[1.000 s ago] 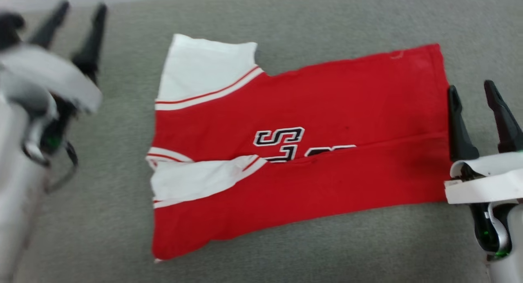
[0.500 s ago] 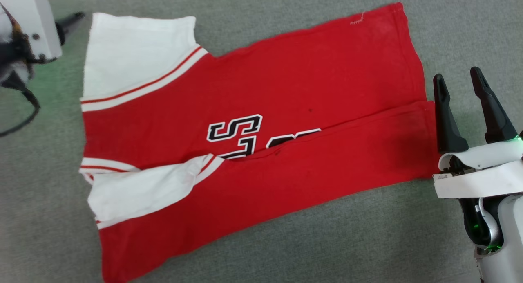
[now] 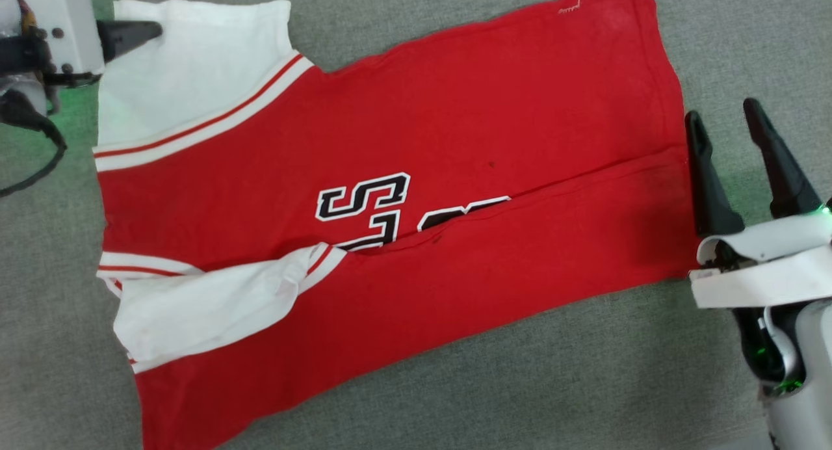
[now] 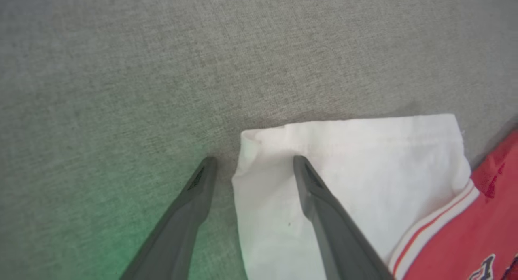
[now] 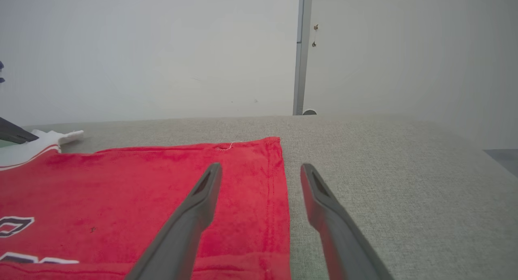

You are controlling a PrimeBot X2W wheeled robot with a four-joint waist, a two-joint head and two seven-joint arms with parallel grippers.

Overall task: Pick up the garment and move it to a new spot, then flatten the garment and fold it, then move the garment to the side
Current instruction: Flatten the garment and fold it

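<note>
Left gripper (image 4: 253,160), jaws spread and empty, having just swung in, is straddling the white sleeve (image 4: 364,158) corner of the half-folded red jersey (image 3: 455,144) lying on the grey fabric surface (image 3: 585,372), likely readying the next fold.

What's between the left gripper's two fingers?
In the left wrist view, the left gripper straddles the garment's white sleeve corner and some grey surface.

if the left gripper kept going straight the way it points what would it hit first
Probably the white sleeve of the garment: the left gripper has open fingers straddling its edge, one over the sleeve, one over the grey surface. Depth is unclear.
</note>
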